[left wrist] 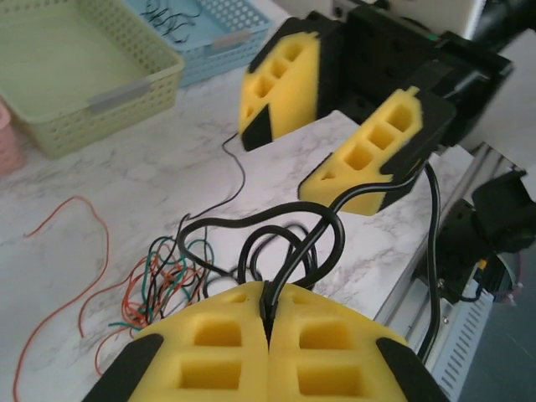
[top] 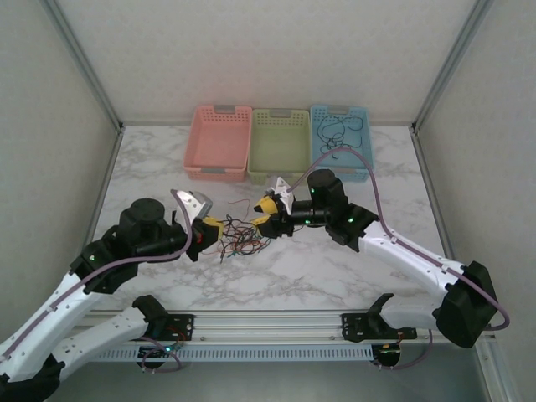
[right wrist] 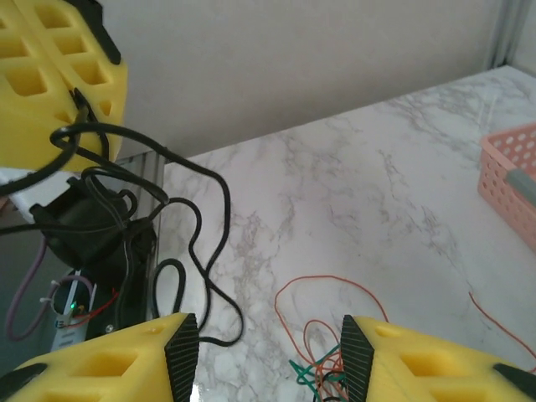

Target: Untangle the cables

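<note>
The cables [top: 239,238] lie as a loose tangle of thin black, red, orange and green wires on the marble table [top: 335,260] between my two grippers. My left gripper [left wrist: 270,289] is shut on a black cable [left wrist: 289,243] that loops out in front of its yellow foam fingers; the coloured tangle [left wrist: 159,285] lies to its right. In the top view the left gripper [top: 213,228] sits at the bundle's left edge. My right gripper [top: 266,211] hovers at the bundle's right edge, open, with bare table between its fingers [right wrist: 264,356]. An orange wire [right wrist: 335,289] and green strands [right wrist: 311,373] lie by its right finger.
Three baskets stand in a row at the back: pink [top: 219,142], green [top: 280,144] and blue [top: 339,138], the blue one holding thin black wires. A single orange wire [left wrist: 67,251] trails off behind the tangle. The rail [top: 268,322] runs along the near edge.
</note>
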### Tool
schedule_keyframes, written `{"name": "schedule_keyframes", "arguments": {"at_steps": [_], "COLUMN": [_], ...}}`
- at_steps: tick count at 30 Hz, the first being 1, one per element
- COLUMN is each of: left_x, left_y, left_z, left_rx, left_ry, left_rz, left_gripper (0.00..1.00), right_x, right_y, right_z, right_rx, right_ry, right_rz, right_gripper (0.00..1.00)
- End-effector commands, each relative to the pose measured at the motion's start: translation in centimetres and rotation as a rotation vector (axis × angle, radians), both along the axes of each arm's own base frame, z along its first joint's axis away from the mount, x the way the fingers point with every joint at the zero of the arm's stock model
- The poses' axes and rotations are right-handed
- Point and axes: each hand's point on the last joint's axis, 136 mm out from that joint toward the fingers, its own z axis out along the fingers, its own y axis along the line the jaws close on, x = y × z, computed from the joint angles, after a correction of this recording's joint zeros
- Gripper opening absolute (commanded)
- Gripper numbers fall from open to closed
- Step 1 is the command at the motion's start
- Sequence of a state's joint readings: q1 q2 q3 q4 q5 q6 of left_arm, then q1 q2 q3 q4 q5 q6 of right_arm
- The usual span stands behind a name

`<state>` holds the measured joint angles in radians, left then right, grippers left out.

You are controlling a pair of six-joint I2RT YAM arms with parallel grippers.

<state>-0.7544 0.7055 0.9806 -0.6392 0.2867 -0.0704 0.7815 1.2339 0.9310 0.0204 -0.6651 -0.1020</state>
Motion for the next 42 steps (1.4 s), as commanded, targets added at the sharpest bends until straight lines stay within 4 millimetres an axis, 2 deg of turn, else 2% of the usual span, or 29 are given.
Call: {"name": "schedule_keyframes", "arguments": {"at_steps": [1,8,10,16,19,26,31,35,42], "left_x": [-1.4,-2.7,-2.5,0.8,1.6,1.5,1.9,1.6,1.9], "left_y": [-0.9,-1.9,-2.0,-0.8,-0.4,-1.0,-1.2,-1.8,-1.9], "left_z": [3.2,4.3,4.3,4.5,4.8,4.7,4.7,5.0,4.3], "left_rx": [-0.045,-0.044,-0.032,0.027,0.001,-0.046,-0.053,-0.095,-0.077], "left_ry": [-0.119,-0.212,-0.223,-0.188,-0.169,-0.154,-0.141,-0.128,-0.122], "left_rz": [-0.129,-0.265,-0.269,-0.067,0.002,-0.013,0.004,-0.025,-0.019], "left_gripper": [0.00,0.00,0.00,0.00,0.00,0.00,0.00,0.00,0.00], "right_x": [-1.7,-2.0,-2.1,-0.6,0.7,-0.9,-0.7,-0.6,-1.2], "right_y": [0.1,0.6,0.7,-0.1,-1.2,-1.4,-1.4,-0.8,0.0], "right_z": [1.6,2.9,2.8,2.8,2.5,1.7,2.5,2.2,2.7], "right_rx": [0.058,0.077,0.057,0.029,0.034,0.055,0.093,0.101,0.134], "right_ry": [-0.062,-0.097,-0.086,-0.130,-0.119,-0.059,-0.087,-0.052,-0.036], "right_rz": [0.096,0.136,0.157,0.052,-0.039,0.025,0.015,0.040,0.069], "right_gripper": [0.51,0.51,0.50,0.48,0.48,0.48,0.48,0.49,0.50]}}
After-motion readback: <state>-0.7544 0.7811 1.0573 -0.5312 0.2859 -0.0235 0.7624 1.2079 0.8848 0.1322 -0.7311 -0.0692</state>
